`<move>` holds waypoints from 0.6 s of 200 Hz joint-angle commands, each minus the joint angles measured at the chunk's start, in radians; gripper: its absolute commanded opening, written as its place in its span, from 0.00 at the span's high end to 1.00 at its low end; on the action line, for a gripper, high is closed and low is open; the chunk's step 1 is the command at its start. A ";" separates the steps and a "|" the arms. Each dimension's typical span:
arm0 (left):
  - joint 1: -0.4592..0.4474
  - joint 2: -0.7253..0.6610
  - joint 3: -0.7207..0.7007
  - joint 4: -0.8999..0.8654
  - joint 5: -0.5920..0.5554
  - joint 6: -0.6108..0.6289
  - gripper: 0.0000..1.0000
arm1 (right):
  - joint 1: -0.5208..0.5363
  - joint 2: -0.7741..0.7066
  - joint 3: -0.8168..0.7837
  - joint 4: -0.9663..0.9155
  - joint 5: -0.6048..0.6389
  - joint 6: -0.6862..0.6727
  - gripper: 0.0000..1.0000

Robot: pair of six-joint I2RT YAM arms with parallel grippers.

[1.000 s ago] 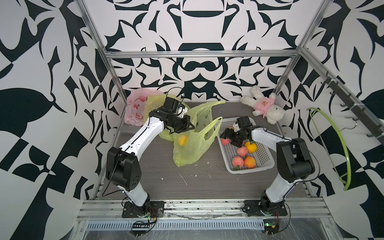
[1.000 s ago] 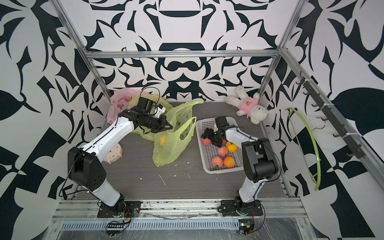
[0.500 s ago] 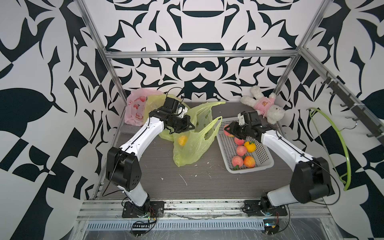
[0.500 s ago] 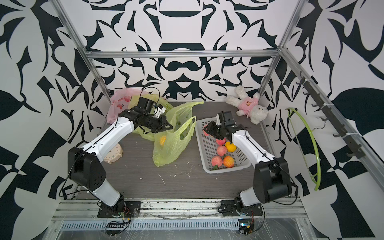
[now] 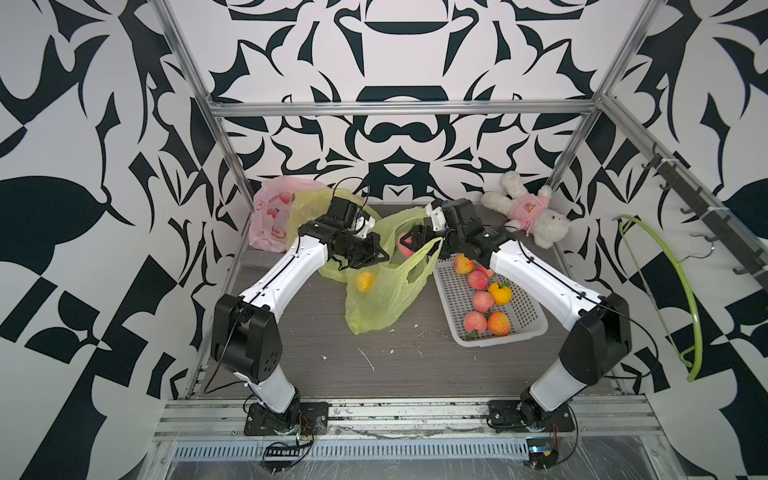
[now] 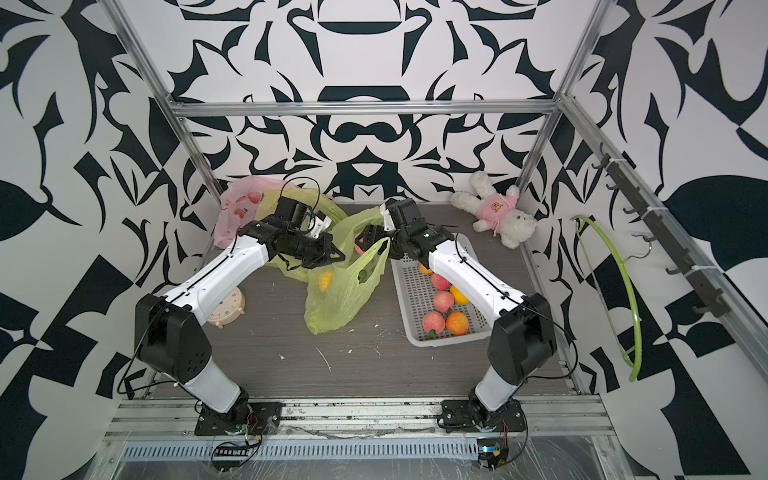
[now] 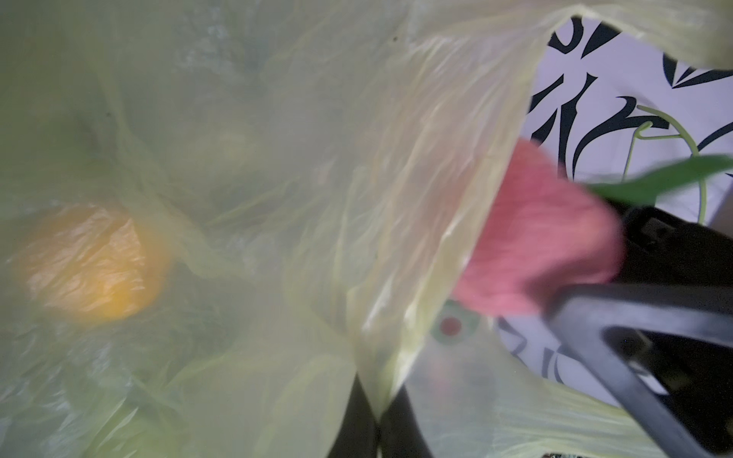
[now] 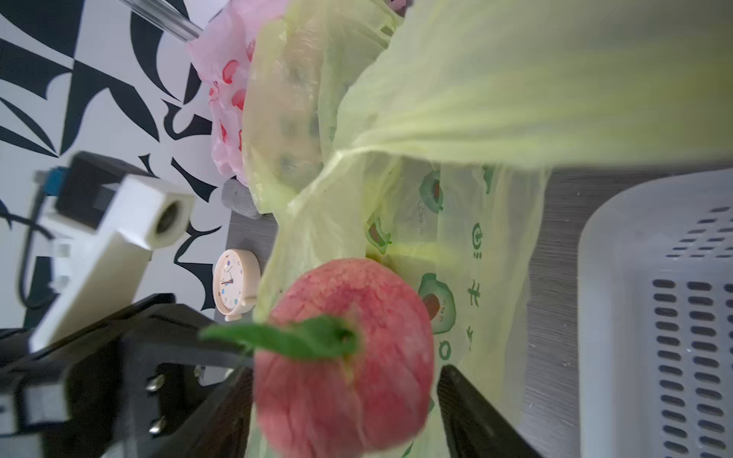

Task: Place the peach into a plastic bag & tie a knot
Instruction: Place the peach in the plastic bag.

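Right gripper (image 5: pixel 415 240) swung from basket (image 5: pixel 498 338) to bag (image 5: pixel 382 295) mouth | peach (image 8: pixel 345 368) between its jaws, clamped or loose: could not tell | left gripper (image 5: pixel 376 254) pinched bag rim | step: loading; next probably needs a clean drop inside.

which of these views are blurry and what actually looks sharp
left wrist view: green bag sits right at the lens and looks soft, peach smeared; right wrist view: peach and clock fairly clear; both top views: crisp and evenly lit, basket holes easy to see.
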 commanded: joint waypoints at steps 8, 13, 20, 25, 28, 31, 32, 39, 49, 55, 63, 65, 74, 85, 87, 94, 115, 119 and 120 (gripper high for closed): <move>0.001 -0.034 -0.009 0.004 0.020 -0.001 1.00 | -0.011 -0.042 0.038 -0.025 0.008 -0.032 0.17; 0.001 -0.034 -0.007 0.005 0.020 -0.001 1.00 | -0.010 -0.049 0.037 -0.033 0.012 -0.040 0.16; 0.001 -0.031 -0.007 0.006 0.021 0.000 1.00 | -0.012 -0.063 0.038 -0.049 0.019 -0.054 0.15; 0.001 -0.028 -0.006 0.004 0.021 0.000 1.00 | -0.014 -0.078 0.035 -0.060 0.027 -0.066 0.15; 0.001 -0.029 -0.006 0.004 0.021 0.000 1.00 | -0.016 -0.087 0.033 -0.068 0.033 -0.073 0.15; 0.001 -0.027 -0.005 0.004 0.022 0.001 1.00 | -0.018 -0.100 0.027 -0.076 0.044 -0.079 0.15; 0.001 -0.027 -0.004 0.004 0.022 0.001 1.00 | -0.019 -0.104 0.025 -0.078 0.047 -0.081 0.15; 0.001 -0.026 -0.003 0.005 0.022 0.001 1.00 | -0.031 -0.140 0.004 -0.088 0.070 -0.094 0.15; 0.001 -0.021 -0.003 0.007 0.021 0.000 1.00 | -0.061 -0.199 -0.038 -0.106 0.086 -0.110 0.16; 0.001 -0.020 -0.001 0.009 0.022 0.000 1.00 | -0.091 -0.233 -0.065 -0.117 0.083 -0.115 0.17; 0.001 -0.016 0.002 0.009 0.023 0.001 1.00 | -0.138 -0.281 -0.108 -0.134 0.074 -0.123 0.17; 0.001 -0.015 0.003 0.009 0.023 0.001 1.00 | -0.149 -0.292 -0.120 -0.137 0.071 -0.126 0.18; 0.001 -0.012 0.007 0.008 0.026 0.002 1.00 | -0.212 -0.343 -0.174 -0.145 0.056 -0.137 0.18; 0.001 -0.008 0.012 0.009 0.029 0.002 1.00 | -0.288 -0.391 -0.237 -0.148 0.044 -0.152 0.19; 0.002 -0.008 0.013 0.009 0.029 0.002 1.00 | -0.302 -0.396 -0.247 -0.150 0.044 -0.155 0.18; 0.001 -0.005 0.016 0.008 0.029 0.002 1.00 | -0.342 -0.409 -0.275 -0.153 0.041 -0.167 0.19; 0.001 -0.004 0.018 0.007 0.029 0.002 1.00 | -0.385 -0.359 -0.296 -0.170 0.073 -0.216 0.18; 0.001 -0.004 0.018 0.005 0.029 0.003 1.00 | -0.384 -0.335 -0.288 -0.174 0.083 -0.227 0.17; 0.002 -0.004 0.018 0.005 0.029 0.003 1.00 | -0.385 -0.330 -0.287 -0.175 0.086 -0.229 0.16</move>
